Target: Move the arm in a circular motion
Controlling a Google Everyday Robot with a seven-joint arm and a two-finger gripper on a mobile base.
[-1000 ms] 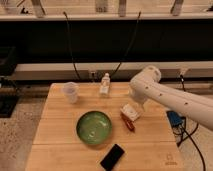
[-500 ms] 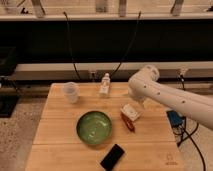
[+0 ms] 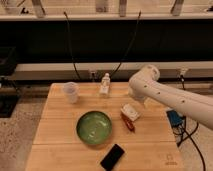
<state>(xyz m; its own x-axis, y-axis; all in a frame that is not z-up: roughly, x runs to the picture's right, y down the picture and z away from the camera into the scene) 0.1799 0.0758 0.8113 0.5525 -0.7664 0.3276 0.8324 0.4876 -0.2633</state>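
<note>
The glossy white robot arm (image 3: pixel 172 98) enters from 3 o'clock. Its pincer (image 3: pixel 131 112) hangs over the wooden table (image 3: pixel 55 136); whether it is open or closed, I cannot tell.

Robotics lab, wooden worktable (image 3: pixel 55 131), hanging black cables (image 3: pixel 70 46), wall outlets (image 3: pixel 93 74), gripper (image 3: pixel 134 101) low over the tabletop

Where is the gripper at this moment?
Camera view: the gripper hangs right of centre over the wooden table, below the arm, just right of the green bowl.

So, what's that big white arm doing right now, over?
Hand low over the table, right of the green bowl. Arm bent above the table's right side. Bottle and cup stand apart from it.
</note>
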